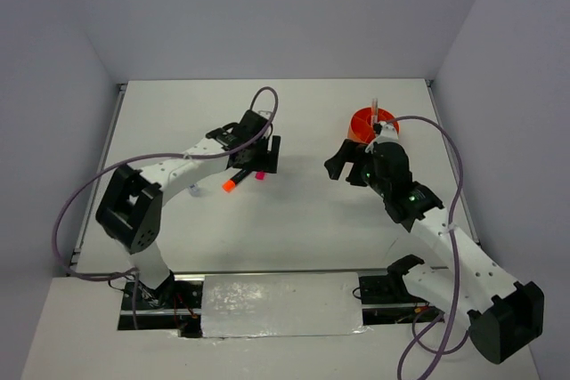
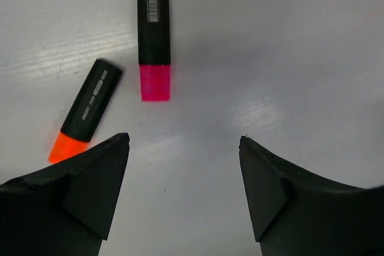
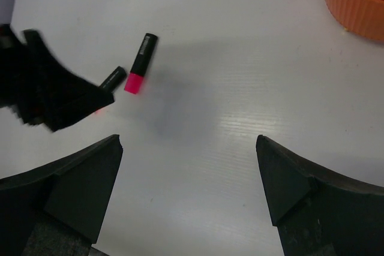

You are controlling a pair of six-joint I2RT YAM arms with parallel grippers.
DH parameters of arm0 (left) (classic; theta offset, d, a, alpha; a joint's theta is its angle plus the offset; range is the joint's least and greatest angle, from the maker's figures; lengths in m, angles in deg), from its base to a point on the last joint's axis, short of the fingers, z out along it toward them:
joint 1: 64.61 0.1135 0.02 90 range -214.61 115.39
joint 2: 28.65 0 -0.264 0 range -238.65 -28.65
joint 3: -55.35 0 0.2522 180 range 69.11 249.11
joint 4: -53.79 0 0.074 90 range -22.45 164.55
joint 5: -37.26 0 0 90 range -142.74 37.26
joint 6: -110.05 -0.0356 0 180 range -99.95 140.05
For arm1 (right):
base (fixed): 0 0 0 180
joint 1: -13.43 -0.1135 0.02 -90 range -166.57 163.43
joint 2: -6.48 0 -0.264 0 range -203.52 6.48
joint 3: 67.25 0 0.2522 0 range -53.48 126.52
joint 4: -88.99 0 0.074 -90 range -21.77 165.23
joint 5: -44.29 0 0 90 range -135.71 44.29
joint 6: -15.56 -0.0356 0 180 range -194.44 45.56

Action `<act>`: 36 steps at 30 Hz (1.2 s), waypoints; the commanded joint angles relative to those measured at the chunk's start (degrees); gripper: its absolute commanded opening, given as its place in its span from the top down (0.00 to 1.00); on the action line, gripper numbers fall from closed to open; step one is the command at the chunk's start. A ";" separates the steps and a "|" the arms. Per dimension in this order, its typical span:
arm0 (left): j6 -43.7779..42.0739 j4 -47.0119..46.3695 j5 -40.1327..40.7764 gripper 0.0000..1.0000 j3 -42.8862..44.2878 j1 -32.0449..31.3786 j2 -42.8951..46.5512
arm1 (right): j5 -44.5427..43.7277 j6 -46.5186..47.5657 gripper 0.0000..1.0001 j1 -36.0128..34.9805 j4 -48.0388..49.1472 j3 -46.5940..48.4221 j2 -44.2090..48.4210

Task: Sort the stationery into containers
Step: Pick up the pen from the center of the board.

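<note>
Picking up the pink-tipped highlighter point(image 2: 153, 34) is judged to be the step in hand. It lies flat on the surface point(image 2: 288, 58), just ahead of the left fingers point(image 2: 96, 184), which are spread wide with nothing between them. For a sound grasp, the fingers are best carried forward until the black barrel is centred between them, then lowered until the tips nearly meet the surface. The barrel lies crosswise to the closing line, so little turning seems to be needed. The orange-tipped highlighter point(image 2: 87, 109) lies slanted just beside it, its tip near one finger, and could be nudged unless room is left. The right fingers point(image 3: 84, 184) are likewise held wide apart and empty, near the orange tub point(image 3: 354, 4), which stands well apart from both highlighters. A white barcode-like block is printed on the pink highlighter's barrel and small white print on the orange one's. Neither can be read, and no brand is made out.
</note>
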 commanded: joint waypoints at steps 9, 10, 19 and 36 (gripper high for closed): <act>-3.57 5.38 6.35 0.18 14.38 0.27 -16.76 | 2.89 4.68 0.00 -0.37 -5.03 0.62 7.93; -3.91 4.86 6.35 0.18 14.39 0.35 -17.73 | 2.89 4.68 0.00 -0.36 -5.03 0.53 8.10; -5.85 2.04 3.10 0.21 12.37 2.64 -19.59 | 6.32 4.51 0.00 -0.36 -3.10 -0.79 8.55; -6.82 -0.60 0.28 0.27 10.17 1.32 -20.73 | 7.55 3.80 0.00 -0.36 -1.96 -1.05 8.11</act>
